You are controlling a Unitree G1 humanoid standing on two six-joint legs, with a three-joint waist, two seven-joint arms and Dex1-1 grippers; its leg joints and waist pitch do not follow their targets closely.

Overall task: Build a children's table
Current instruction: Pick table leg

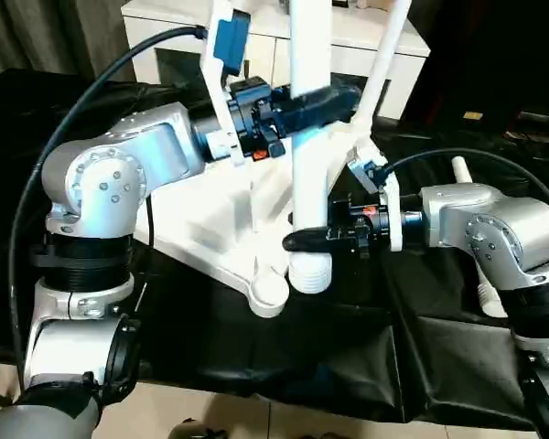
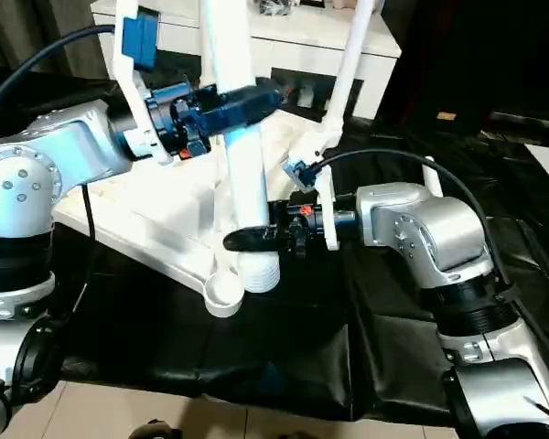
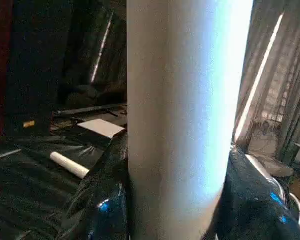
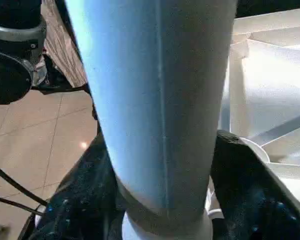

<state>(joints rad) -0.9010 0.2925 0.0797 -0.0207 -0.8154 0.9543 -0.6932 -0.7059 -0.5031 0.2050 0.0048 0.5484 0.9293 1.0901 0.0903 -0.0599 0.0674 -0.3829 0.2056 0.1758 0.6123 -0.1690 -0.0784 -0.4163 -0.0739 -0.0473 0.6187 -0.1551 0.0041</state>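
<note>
both grippers—left gripper [image 1: 322, 102] and right gripper [image 1: 304, 240]—are clamping one leg [image 1: 309, 146]; it's likely light, stiff, slippery—hold low, near the thread.

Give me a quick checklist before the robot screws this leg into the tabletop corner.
1. Left gripper clamped on upright leg up high: ok.
2. Right gripper around the leg just above its threaded end: ok; firm grip: cannot tell.
3. Leg vertical: ok.
4. Threaded end over the corner socket of the tabletop: not ok, it sits beside it.
5. Spare leg on the black cloth lies apart: ok.
</note>
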